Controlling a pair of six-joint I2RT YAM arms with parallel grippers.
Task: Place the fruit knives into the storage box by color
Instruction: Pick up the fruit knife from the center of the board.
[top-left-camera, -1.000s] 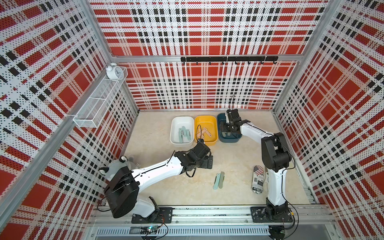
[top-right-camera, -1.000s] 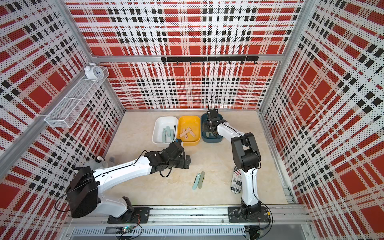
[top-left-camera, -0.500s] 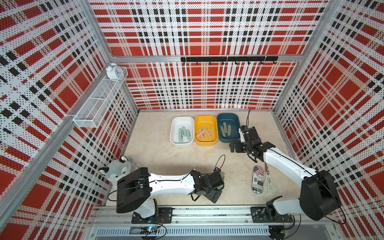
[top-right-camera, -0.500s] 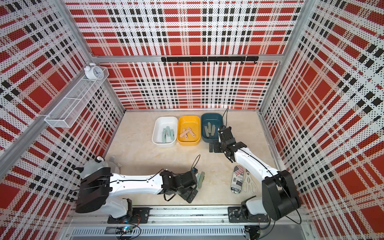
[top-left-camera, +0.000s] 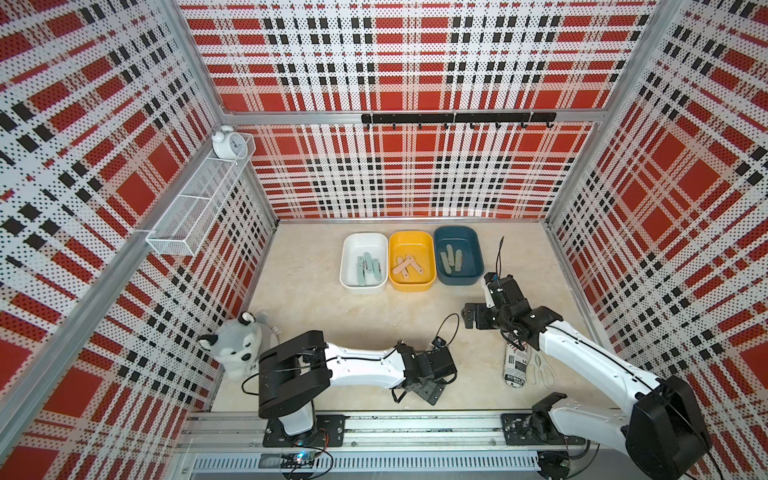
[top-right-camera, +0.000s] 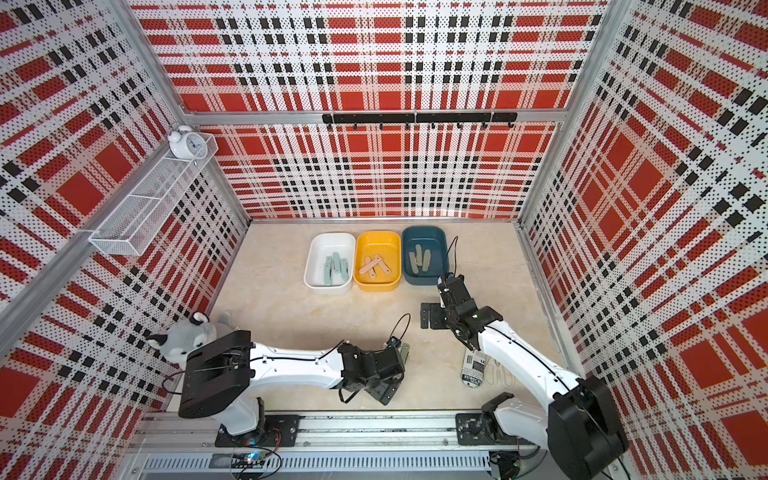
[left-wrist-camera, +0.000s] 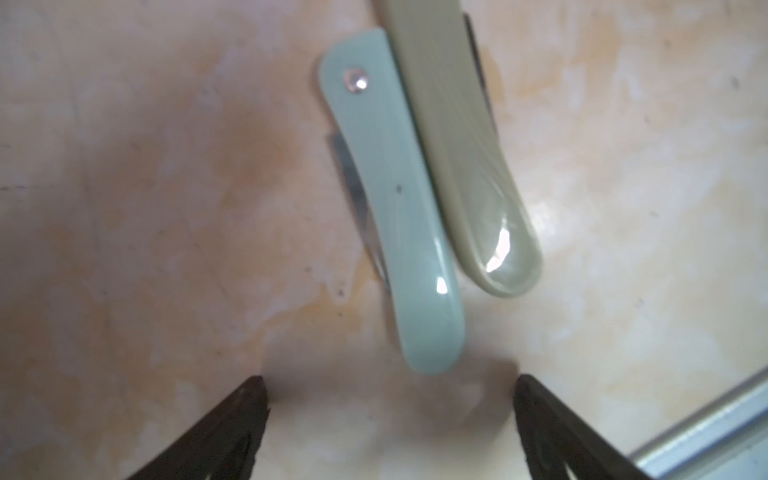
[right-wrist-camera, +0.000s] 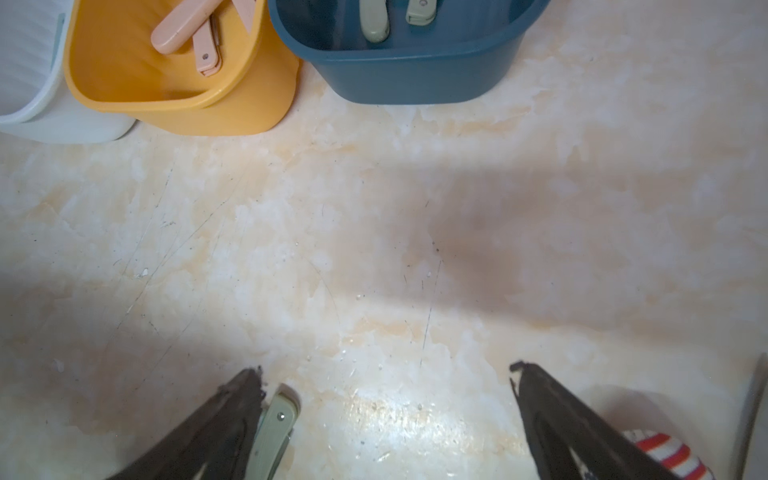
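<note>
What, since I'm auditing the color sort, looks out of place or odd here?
A mint-teal fruit knife and a sage green fruit knife lie loose on the table, touching side by side, just ahead of the open left end effector. Nothing else stands out.

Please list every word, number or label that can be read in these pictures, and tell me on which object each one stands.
"SUBSCR": on the newspaper-print cylinder in both top views. The word is cut off by the curve, and the finer print above it is too small to read.
Dial of the white alarm clock: numerals too small to read.
No other text shows.
</note>
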